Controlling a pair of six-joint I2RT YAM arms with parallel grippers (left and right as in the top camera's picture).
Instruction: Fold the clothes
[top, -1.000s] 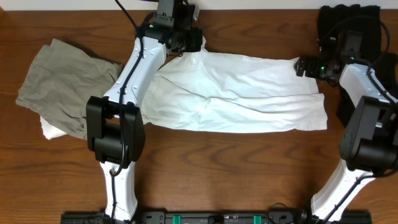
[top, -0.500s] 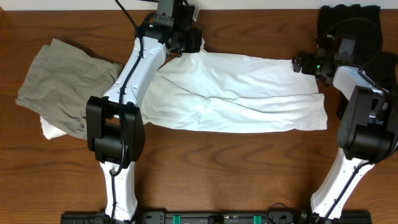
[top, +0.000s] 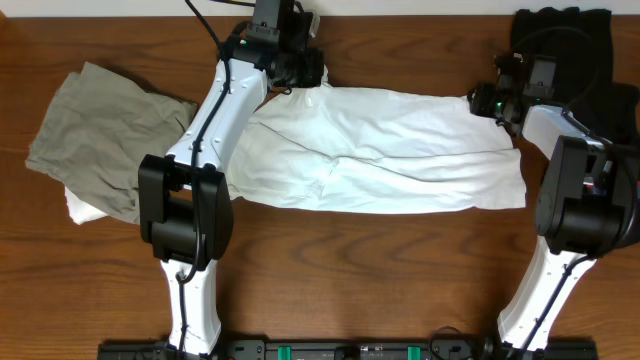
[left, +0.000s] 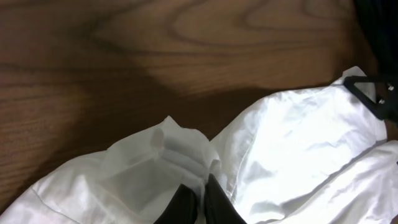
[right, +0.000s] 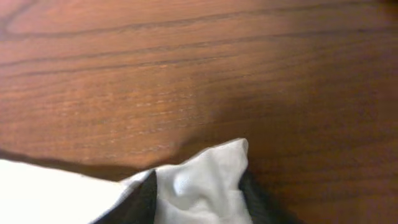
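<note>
The clothes in hand are a white T-shirt (top: 400, 150), spread as a long band across the table's middle. My left gripper (top: 305, 72) sits at the shirt's far left corner. In the left wrist view that gripper (left: 199, 200) is shut, with a thin fold of the T-shirt (left: 292, 137) pinched between its dark fingers (left: 183, 204). My right gripper (top: 481, 102) is at the shirt's far right corner. The right wrist view shows it (right: 199, 194) still closing round a bunched tip of the white cloth (right: 205, 177), a finger (right: 146, 198) on each side.
A khaki garment (top: 100, 125) lies crumpled at the left with a white piece (top: 82, 208) poking out beneath it. A black garment (top: 560, 35) lies at the far right corner, behind the right arm. Bare wooden table (top: 350, 270) runs along the front.
The right gripper has moved left and farther back onto the shirt's far right corner and is closing on it. The left gripper and the shirt's left end have stayed put.
</note>
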